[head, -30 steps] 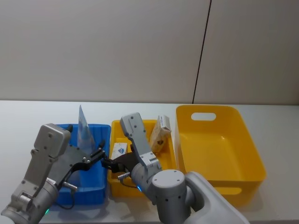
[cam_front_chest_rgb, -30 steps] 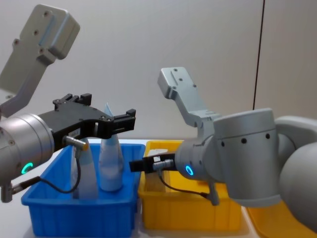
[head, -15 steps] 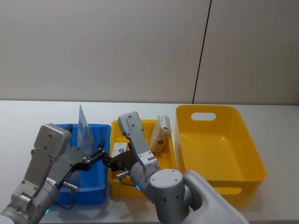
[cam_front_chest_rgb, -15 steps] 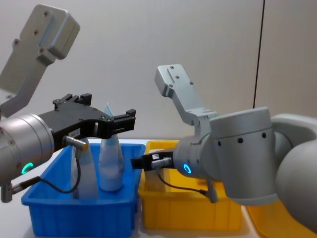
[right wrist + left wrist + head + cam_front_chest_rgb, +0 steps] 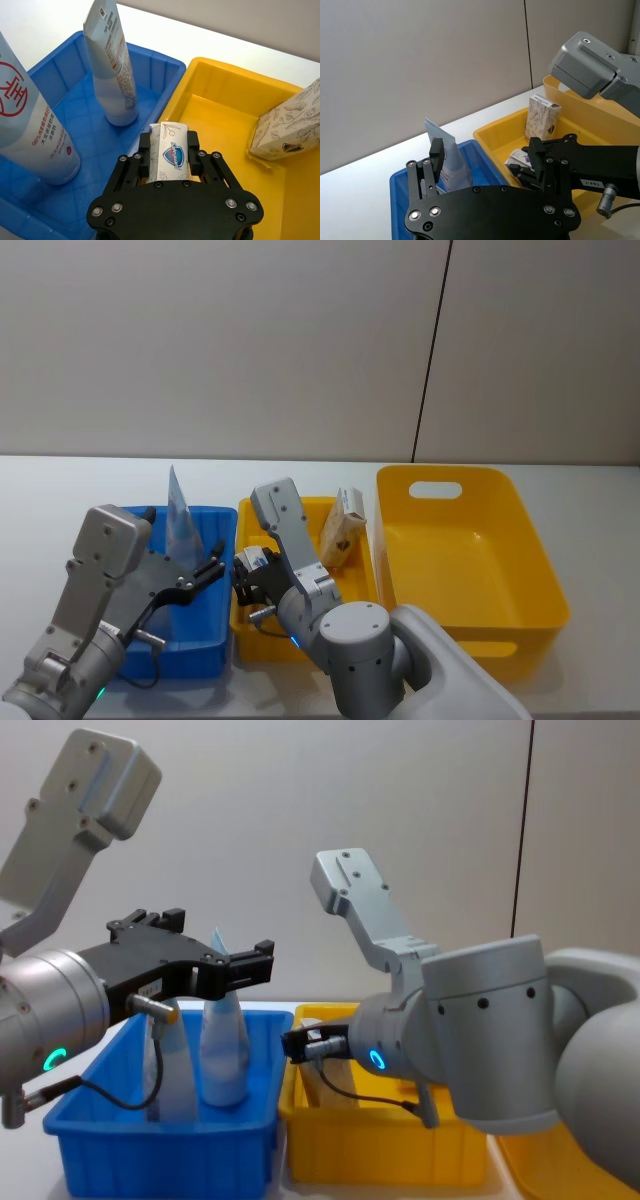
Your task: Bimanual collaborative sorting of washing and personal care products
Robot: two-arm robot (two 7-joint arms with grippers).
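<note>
Done: two pale bluish-white tapered squeeze tubes (image 5: pixel 113 67) stand upright in the blue plastic bin (image 5: pixel 214 513). A beige patterned packet (image 5: pixel 342 525) leans in the small yellow plastic bin (image 5: pixel 226 71) at its 1 o'clock corner.
In hand: the right gripper (image 5: pixel 169 142) is clenched on the white carton with a blue emblem (image 5: pixel 170 157). It holds the carton down inside the small yellow bin's 9 o'clock side, just beside the blue bin's wall.
Left gripper (image 5: pixel 208 573): spread wide and grasping nothing, it hangs over the blue bin, at 9 o'clock of the carton.
Left to do: by my reckoning, the carton is the last item to settle. The large yellow plastic bin (image 5: pixel 545 550), at 3 o'clock of the small one, has nothing showing in it.
Hard to tell: the right arm covers much of the small yellow bin's floor in the head view. The blue wall hides the tubes' bases in the chest view. Which bin the carton is meant for cannot be read.
</note>
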